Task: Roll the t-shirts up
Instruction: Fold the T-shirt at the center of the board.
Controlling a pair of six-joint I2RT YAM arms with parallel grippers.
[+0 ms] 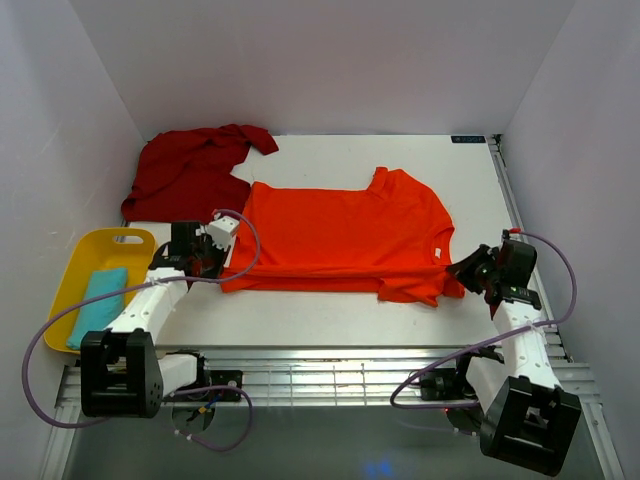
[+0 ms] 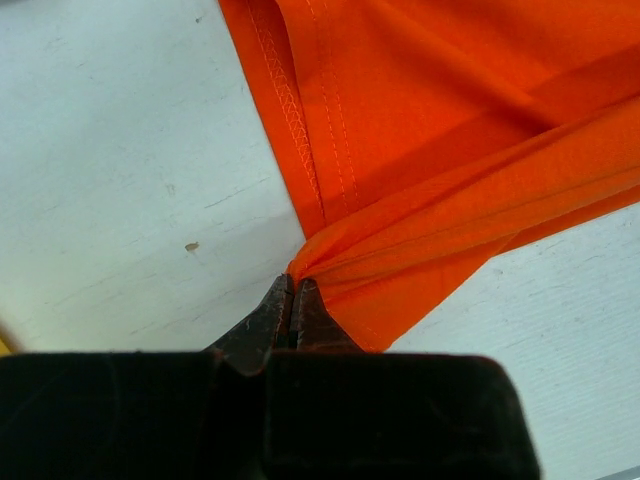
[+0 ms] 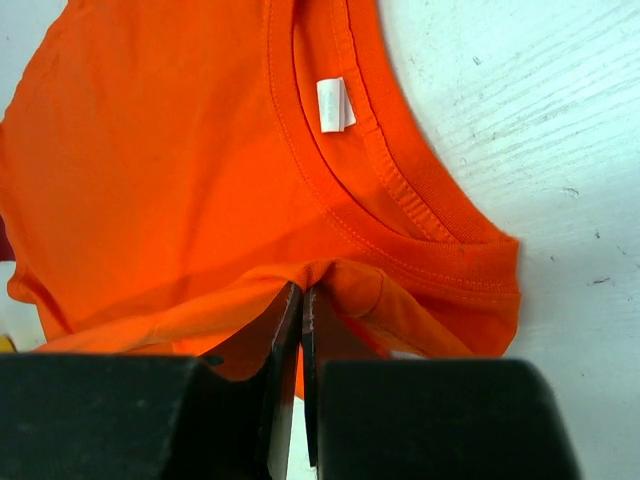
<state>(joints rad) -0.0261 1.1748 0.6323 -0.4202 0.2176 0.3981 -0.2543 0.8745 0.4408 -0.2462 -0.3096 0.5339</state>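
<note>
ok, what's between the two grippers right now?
Only the orange t-shirt: its near edge runs from the left gripper to the right gripper, both shut on it. Clearest in the top view.

And the orange t-shirt [image 2: 450,150] runs off the left wrist view's top and right edges; its neck label [image 3: 335,104] is too small to read.

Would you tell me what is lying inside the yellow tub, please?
A teal cloth lies in the tub. The tub floor beneath the cloth is covered, and the left arm hides one edge of the tub.
</note>
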